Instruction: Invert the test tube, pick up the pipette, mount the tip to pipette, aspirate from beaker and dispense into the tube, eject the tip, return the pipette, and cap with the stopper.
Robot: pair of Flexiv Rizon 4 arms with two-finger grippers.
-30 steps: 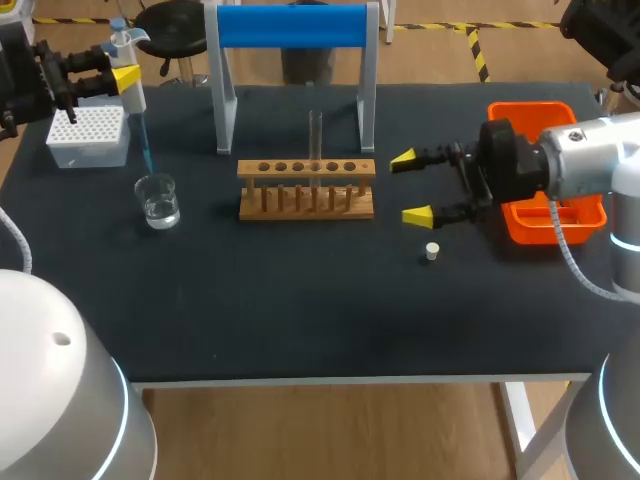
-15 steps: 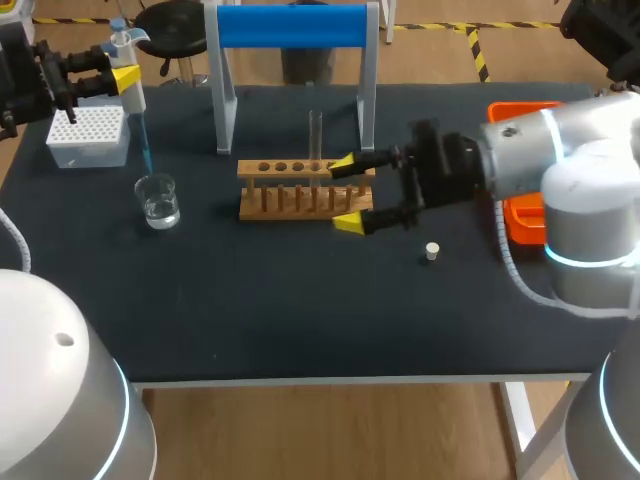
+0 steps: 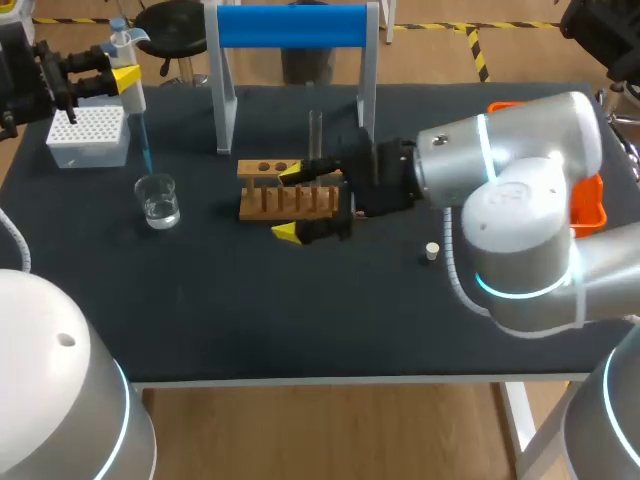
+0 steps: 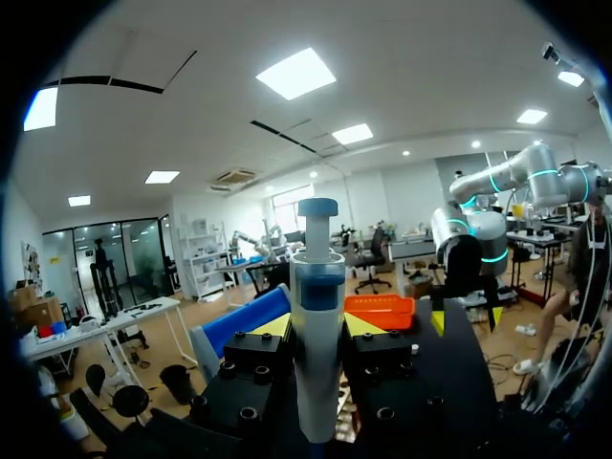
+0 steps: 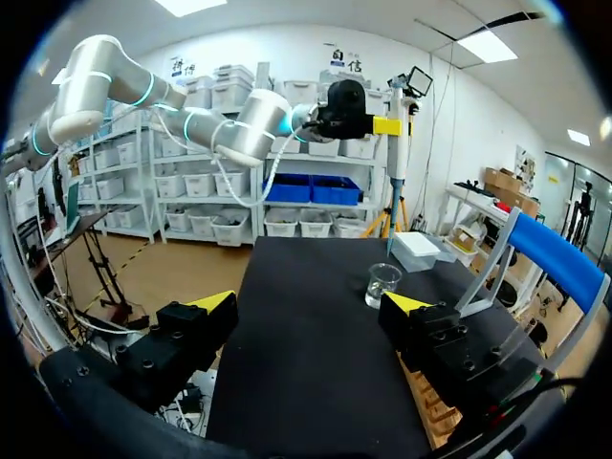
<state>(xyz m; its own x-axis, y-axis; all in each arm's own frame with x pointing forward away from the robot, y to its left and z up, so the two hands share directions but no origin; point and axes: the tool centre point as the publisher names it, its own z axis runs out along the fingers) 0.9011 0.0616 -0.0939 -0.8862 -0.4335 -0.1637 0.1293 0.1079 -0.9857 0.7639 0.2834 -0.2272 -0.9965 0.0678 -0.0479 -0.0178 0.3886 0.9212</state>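
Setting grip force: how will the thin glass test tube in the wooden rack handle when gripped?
The thin clear glass test tube is probably fragile and slick. Tall and narrow, it would likely tip outside the wooden rack and roll if laid down.

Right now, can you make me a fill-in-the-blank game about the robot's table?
The left jaws are shut on the ____. The tube stands in the wooden ____. The right jaws are ____, holding nothing. The stopper lies on the ____, not in the tube.
Missing words: pipette, rack, open, table.
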